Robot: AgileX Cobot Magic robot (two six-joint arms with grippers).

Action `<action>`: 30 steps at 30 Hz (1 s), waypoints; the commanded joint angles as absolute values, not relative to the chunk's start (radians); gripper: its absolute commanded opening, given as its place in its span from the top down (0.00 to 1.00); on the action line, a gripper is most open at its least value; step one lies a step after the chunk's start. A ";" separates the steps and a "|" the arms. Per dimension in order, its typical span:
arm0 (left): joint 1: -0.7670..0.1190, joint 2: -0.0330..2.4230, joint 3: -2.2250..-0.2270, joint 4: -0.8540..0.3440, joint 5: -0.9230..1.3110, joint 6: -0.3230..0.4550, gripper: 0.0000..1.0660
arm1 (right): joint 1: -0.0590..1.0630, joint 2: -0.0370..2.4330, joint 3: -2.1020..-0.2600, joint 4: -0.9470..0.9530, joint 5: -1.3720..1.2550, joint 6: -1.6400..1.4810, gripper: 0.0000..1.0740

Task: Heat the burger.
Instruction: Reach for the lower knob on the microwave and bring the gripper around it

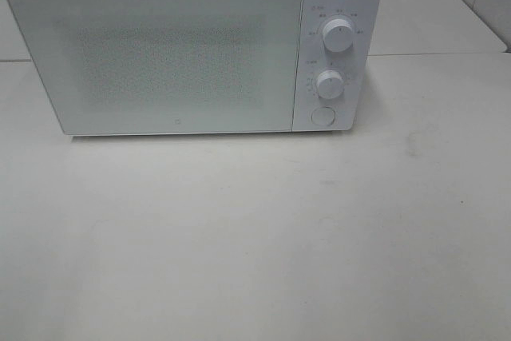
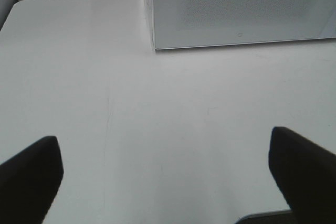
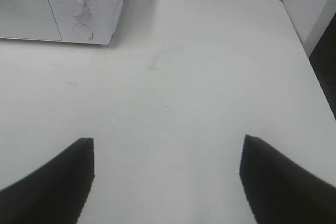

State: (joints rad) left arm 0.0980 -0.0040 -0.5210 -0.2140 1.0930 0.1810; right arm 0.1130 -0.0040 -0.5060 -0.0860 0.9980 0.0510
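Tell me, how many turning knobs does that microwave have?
2, both on the control panel of the white microwave, right of its door: an upper knob and a lower knob directly beneath it. The round button below them is not counted.

The burger is out of sight; the white microwave stands shut.

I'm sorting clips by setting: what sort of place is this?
Probably a robot test bench staged as a kitchen spot: a white microwave with two dials, door shut, stands on plain white tables pushed together.
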 commanded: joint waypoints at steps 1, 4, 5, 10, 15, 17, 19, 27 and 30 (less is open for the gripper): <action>0.101 -0.029 -0.520 -0.222 1.079 0.179 0.06 | 0.106 -0.029 -0.502 -0.085 0.994 0.050 0.30; 0.101 -0.029 -0.520 -0.222 1.079 0.179 0.06 | 0.106 -0.029 -0.502 -0.085 0.994 0.050 0.30; 0.101 -0.029 -0.520 -0.222 1.079 0.179 0.06 | 0.106 -0.029 -0.502 -0.085 0.994 0.049 0.30; 0.101 -0.029 -0.520 -0.222 1.079 0.179 0.06 | 0.106 -0.029 -0.502 -0.085 0.994 0.049 0.30; 0.101 -0.029 -0.520 -0.221 1.079 0.179 0.06 | 0.106 -0.029 -0.502 -0.085 0.994 0.049 0.30; 0.101 -0.028 -0.520 -0.215 1.079 0.176 0.06 | 0.106 -0.029 -0.502 -0.085 0.994 0.049 0.30; 0.101 -0.028 -0.520 -0.192 1.077 0.148 0.06 | 0.106 -0.029 -0.502 -0.085 0.994 0.049 0.30; 0.101 -0.028 -0.518 -0.110 1.073 0.045 0.06 | 0.106 -0.029 -0.502 -0.085 0.994 0.049 0.30; 0.101 -0.028 -0.518 -0.110 1.073 0.045 0.06 | 0.106 -0.029 -0.502 -0.085 0.994 0.049 0.30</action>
